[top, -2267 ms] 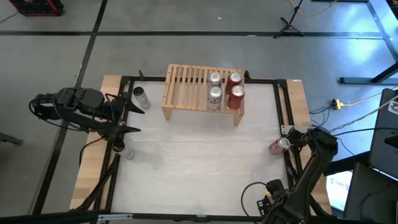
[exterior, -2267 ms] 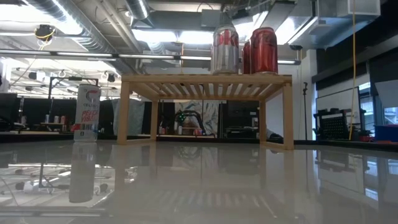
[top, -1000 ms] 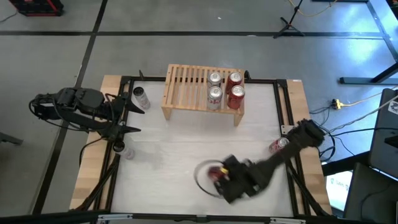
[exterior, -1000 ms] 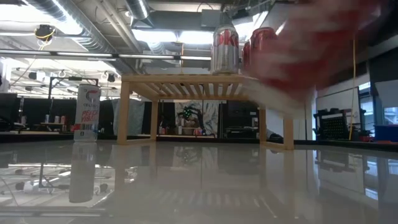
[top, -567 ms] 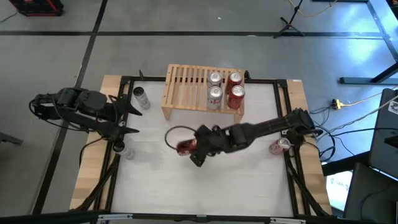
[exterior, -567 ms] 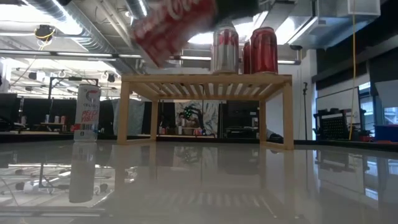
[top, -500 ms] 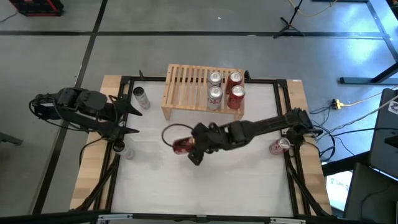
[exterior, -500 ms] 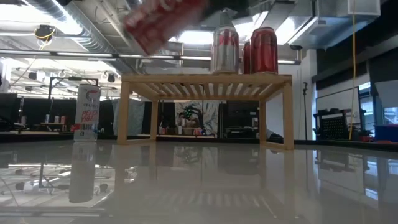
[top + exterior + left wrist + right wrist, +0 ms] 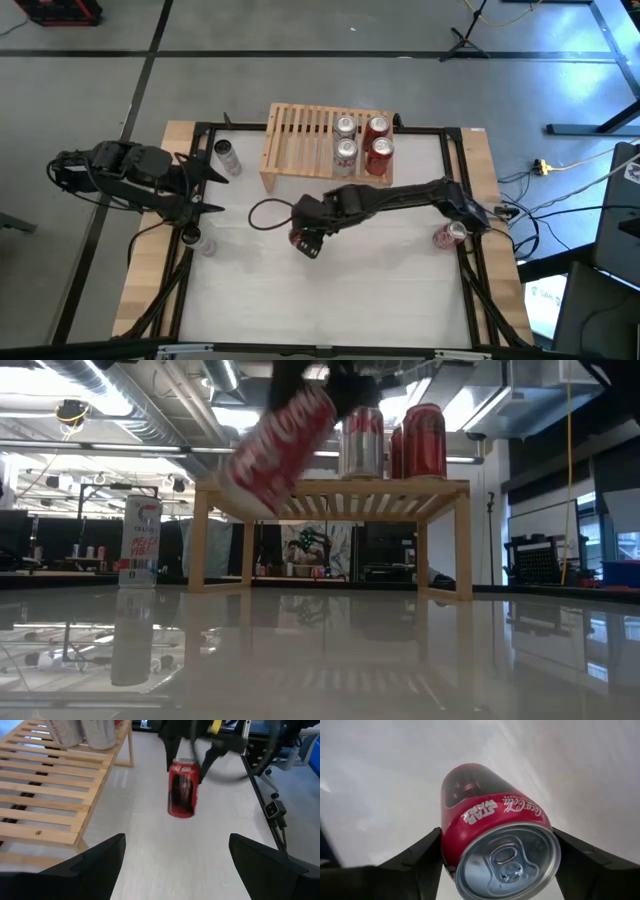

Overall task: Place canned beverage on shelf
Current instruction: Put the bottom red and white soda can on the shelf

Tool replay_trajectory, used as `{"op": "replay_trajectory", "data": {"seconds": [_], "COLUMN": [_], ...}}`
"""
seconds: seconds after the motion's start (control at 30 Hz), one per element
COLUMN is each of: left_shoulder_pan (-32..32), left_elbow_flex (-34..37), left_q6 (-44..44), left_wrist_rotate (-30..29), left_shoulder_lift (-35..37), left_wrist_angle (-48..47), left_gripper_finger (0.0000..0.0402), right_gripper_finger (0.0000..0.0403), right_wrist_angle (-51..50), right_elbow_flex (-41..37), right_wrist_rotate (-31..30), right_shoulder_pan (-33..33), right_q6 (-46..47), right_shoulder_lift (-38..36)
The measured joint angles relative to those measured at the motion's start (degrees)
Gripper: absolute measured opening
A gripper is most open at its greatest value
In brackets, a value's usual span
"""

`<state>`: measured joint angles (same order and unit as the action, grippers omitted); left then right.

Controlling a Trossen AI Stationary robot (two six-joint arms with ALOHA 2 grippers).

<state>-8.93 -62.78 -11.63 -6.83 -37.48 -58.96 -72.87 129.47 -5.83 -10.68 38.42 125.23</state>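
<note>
The shelf (image 9: 300,150) is a light-wood slatted rack at the table's far side, standing on its two side legs. A red cola can (image 9: 301,239) hangs in the air in front of the shelf, with my right gripper (image 9: 306,234) shut on it. The low view shows the can (image 9: 280,448) tilted, at about the height of the shelf top. In the left wrist view the same can (image 9: 182,790) shows clear of the table. My left gripper (image 9: 205,186) waits open at the table's left edge, holding nothing. My right gripper pinches the red can's side wall just below its top rim (image 9: 447,845) between its two fingers (image 9: 415,857), one on each side. The fingers come from above, slanting down. The can hangs tilted below them, its lid toward the wrist, clear of the table.
Two silver cans (image 9: 345,140) and two red cans (image 9: 378,140) stand on the shelf's right half. A silver can (image 9: 227,158) stands at the far left, a pale one (image 9: 203,243) by the left arm. Another red can (image 9: 448,236) is at the right edge.
My right gripper has carried the red can from near the table's front edge toward the far edge and the left, up to the front of the shelf. The wrist has rolled on the way. The can has come clear of the table and is now tilted.
</note>
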Motion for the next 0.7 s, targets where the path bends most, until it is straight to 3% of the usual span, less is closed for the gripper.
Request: {"op": "replay_trajectory", "data": {"seconds": [0.3, 0.7], "left_shoulder_pan": [0.00, 0.00], "left_elbow_flex": [0.00, 0.00], "left_q6": [0.22, 0.30], "left_wrist_rotate": [0.02, -1.41], "left_shoulder_lift": [0.01, 0.01], "left_wrist_angle": [0.02, 0.07], "left_gripper_finger": [0.0348, 0.0348], "right_gripper_finger": [0.0286, 0.0288], "right_wrist_angle": [-7.06, -6.35], "right_elbow_flex": [-0.04, 0.00], "right_wrist_rotate": [0.04, -0.83], "right_shoulder_pan": [-0.08, 0.37], "right_q6": [0.37, 0.63], "right_shoulder_lift": [4.60, 8.17]}}
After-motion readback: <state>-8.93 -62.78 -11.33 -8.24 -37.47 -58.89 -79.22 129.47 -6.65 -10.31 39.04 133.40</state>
